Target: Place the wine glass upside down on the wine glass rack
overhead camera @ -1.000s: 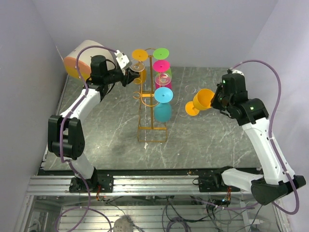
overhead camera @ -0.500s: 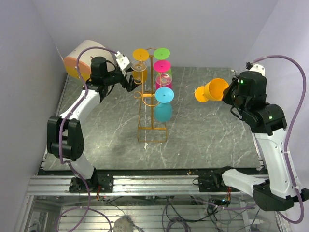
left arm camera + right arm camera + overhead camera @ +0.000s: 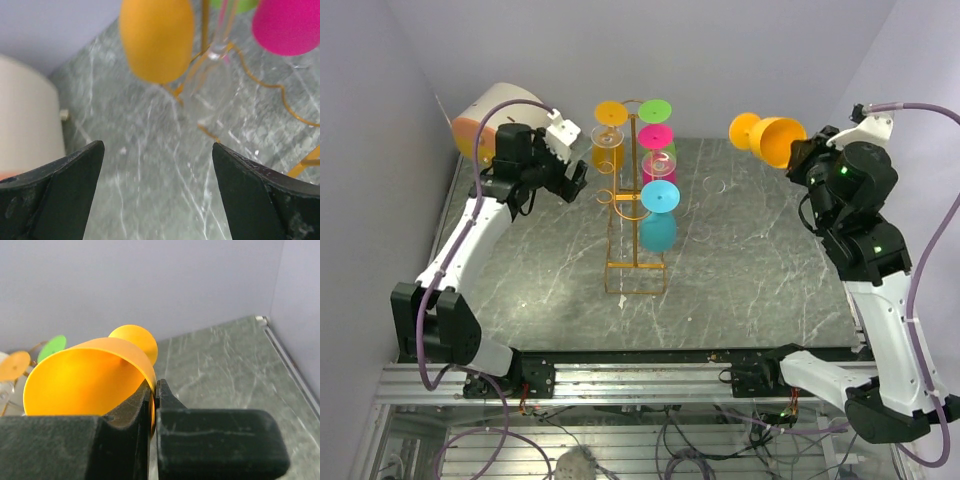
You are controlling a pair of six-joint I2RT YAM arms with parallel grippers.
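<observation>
The wine glass rack (image 3: 632,205), a thin golden wire frame, stands mid-table. On it hang upside down an orange glass (image 3: 607,148), a green one (image 3: 655,108), a pink one (image 3: 654,138) and a cyan one (image 3: 658,228). My left gripper (image 3: 577,181) is open just left of the rack, nothing between its fingers; its wrist view shows the gripper (image 3: 157,145) below the hung orange bowl (image 3: 157,40) and rack wire (image 3: 260,82). My right gripper (image 3: 798,152) is raised at the back right, shut on the rim of another orange wine glass (image 3: 772,138), tilted on its side. In the right wrist view, the gripper (image 3: 154,385) pinches the bowl wall (image 3: 80,380).
A white and orange drum-shaped object (image 3: 485,118) sits at the back left corner, behind my left arm, and shows at the left of the left wrist view (image 3: 25,125). Pale walls close in on the left, back and right of the grey marble table (image 3: 750,270).
My left gripper opened, let go of the hung orange glass and drew back to the left. My right arm lifted its orange glass up and back to the right, tilting it.
</observation>
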